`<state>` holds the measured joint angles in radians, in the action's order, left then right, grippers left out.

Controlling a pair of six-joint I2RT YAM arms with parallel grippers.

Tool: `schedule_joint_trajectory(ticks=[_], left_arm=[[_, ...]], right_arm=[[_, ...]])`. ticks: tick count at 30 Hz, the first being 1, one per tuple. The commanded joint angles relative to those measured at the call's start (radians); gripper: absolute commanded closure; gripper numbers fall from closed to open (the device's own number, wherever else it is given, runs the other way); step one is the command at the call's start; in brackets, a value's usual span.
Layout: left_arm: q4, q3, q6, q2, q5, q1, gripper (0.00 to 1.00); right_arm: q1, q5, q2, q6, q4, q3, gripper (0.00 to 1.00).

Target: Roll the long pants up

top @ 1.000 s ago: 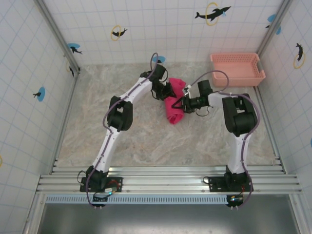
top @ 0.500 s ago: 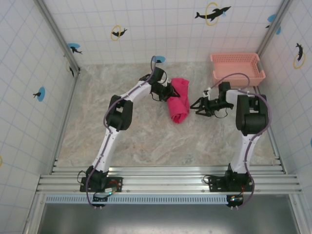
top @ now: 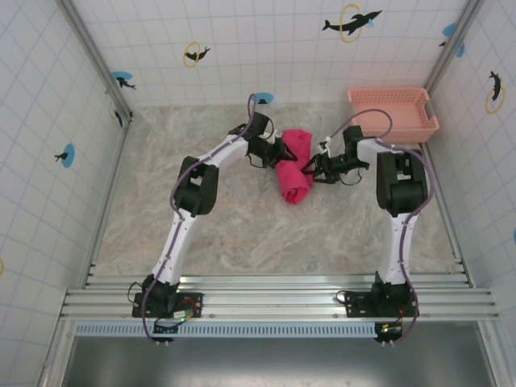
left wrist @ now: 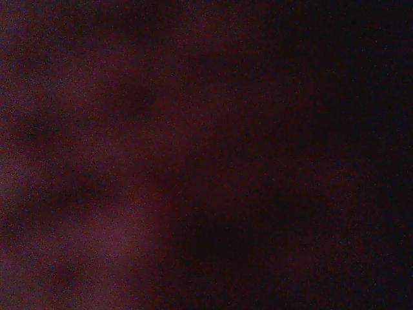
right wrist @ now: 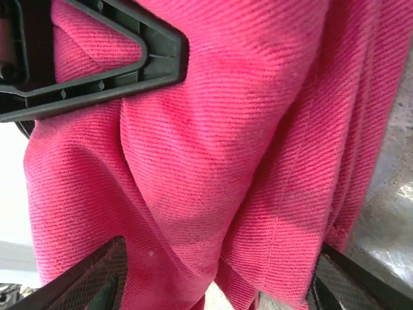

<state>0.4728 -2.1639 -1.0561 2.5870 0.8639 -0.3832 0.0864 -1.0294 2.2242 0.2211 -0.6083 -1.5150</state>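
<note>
**Right arm back at the bundled pants**

Returning from the right, the right gripper (top: 311, 171) met the long pants (top: 295, 176), which lay bunched far-centre on the table (top: 201, 226). Its jaws were spread astride the soft, light, floppy cloth. The left gripper (top: 279, 153) touched the bundle's far-left edge. Its wrist view was dark, perhaps buried in cloth, so its grip couldn't be told. The thick rolled fold looked the best hold.

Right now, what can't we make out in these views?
Left end effector: too small in the top view to show how its jaws stand; the left wrist view is dark, blurred and reddish.
Long pants: how far they are rolled is hidden inside the bundle; the right wrist view cuts off its ends.
Right end effector: both fingers are cut by the right wrist view's bottom edge.
</note>
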Motion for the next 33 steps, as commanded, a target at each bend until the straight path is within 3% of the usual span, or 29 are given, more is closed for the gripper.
schedule_joint_trajectory(ticks=[1,8,9,10,15,23,25,27,30,33], left_arm=[[-0.05,0.011,-0.056,-0.09,0.08,0.003,0.78],[-0.264,0.024,-0.223,-0.128,0.121,0.003,0.78],[-0.281,0.018,-0.241,-0.128,0.125,0.003,0.78],[-0.293,0.011,-0.254,-0.128,0.127,0.003,0.78],[-0.318,-0.013,-0.287,-0.124,0.141,0.003,0.78],[-0.353,-0.008,-0.321,-0.135,0.152,0.003,0.77],[-0.396,-0.005,-0.355,-0.134,0.162,0.002,0.77],[-0.43,-0.006,-0.381,-0.13,0.168,0.001,0.7],[-0.492,-0.015,-0.433,-0.115,0.181,0.003,0.63],[-0.56,-0.024,-0.488,-0.104,0.169,0.003,0.46]], right_arm=[[-0.017,0.002,0.022,-0.002,-0.01,-0.048,0.27],[-0.04,-0.067,0.063,-0.001,-0.003,-0.059,0.23],[-0.035,-0.076,0.066,0.007,0.002,-0.063,0.06],[-0.029,-0.092,0.09,0.007,0.005,-0.07,0.02],[0.025,-0.157,0.137,0.048,0.052,-0.109,0.02],[0.104,-0.251,0.209,-0.027,-0.047,-0.224,0.49],[0.115,-0.258,0.209,-0.036,-0.063,-0.247,0.7],[0.119,-0.269,0.203,-0.071,-0.105,-0.276,0.87],[0.116,-0.266,0.168,-0.088,-0.124,-0.302,0.89],[0.105,-0.229,0.116,-0.076,-0.125,-0.318,0.93]])
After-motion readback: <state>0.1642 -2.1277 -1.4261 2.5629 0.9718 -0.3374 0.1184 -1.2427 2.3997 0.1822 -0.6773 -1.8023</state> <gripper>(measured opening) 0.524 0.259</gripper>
